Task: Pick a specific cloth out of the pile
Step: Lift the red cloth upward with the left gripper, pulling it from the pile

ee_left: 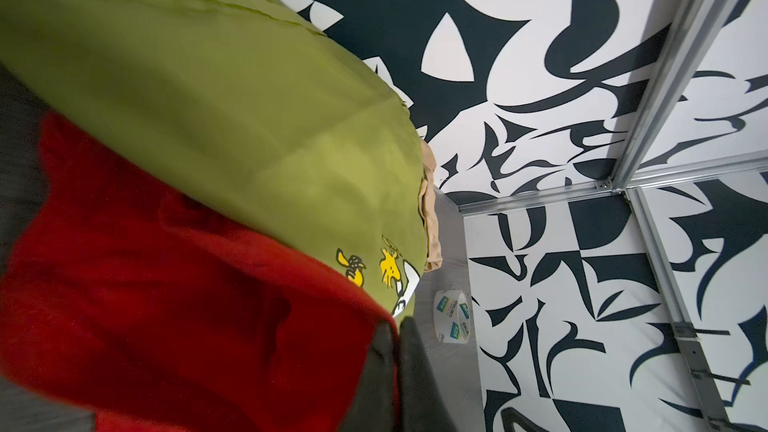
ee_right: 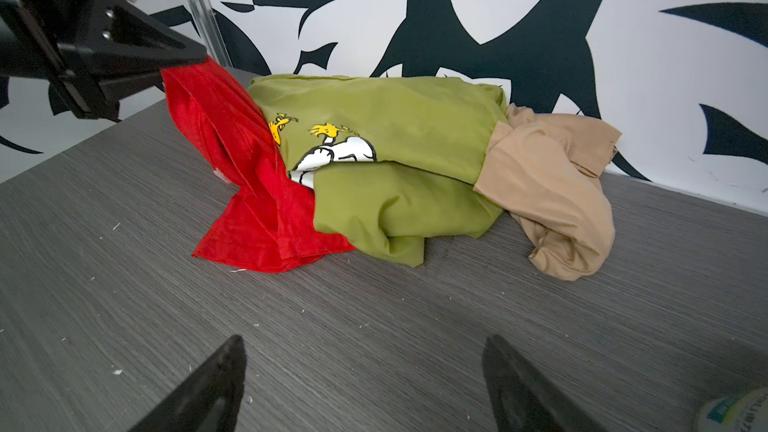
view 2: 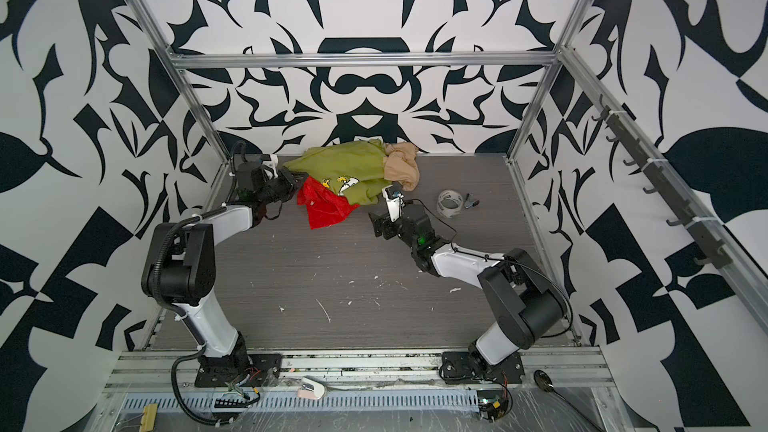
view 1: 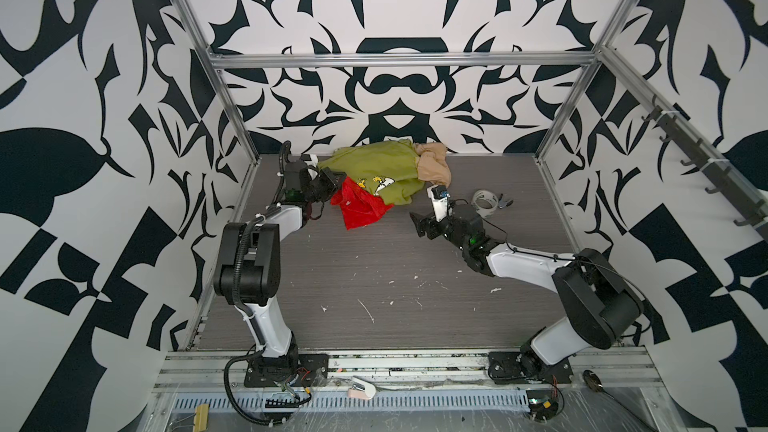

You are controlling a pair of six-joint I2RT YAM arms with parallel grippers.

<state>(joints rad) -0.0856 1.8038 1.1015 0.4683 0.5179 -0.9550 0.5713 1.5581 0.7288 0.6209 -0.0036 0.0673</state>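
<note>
The pile lies at the back of the table: an olive-green shirt [view 1: 374,164] [view 2: 340,160] [ee_right: 395,126] with a cartoon print and a beige cloth [view 1: 434,164] [ee_right: 552,184] on its right. The red cloth [view 1: 357,205] [view 2: 326,207] [ee_left: 166,305] [ee_right: 257,201] sticks out at the pile's left front, partly under the shirt. My left gripper [view 1: 338,182] [view 2: 301,178] [ee_left: 397,322] [ee_right: 203,58] is shut on the cloth's upper edge, holding it off the table while the rest drapes down. My right gripper [view 1: 420,224] [view 2: 380,224] [ee_right: 361,342] stands open above bare table in front of the pile, holding nothing.
A tape roll [view 1: 486,201] [view 2: 449,202] [ee_left: 452,317] lies right of the pile, with a small dark tool [view 1: 505,201] beside it. Metal frame posts and patterned walls enclose the grey table [view 1: 374,276] close behind the pile.
</note>
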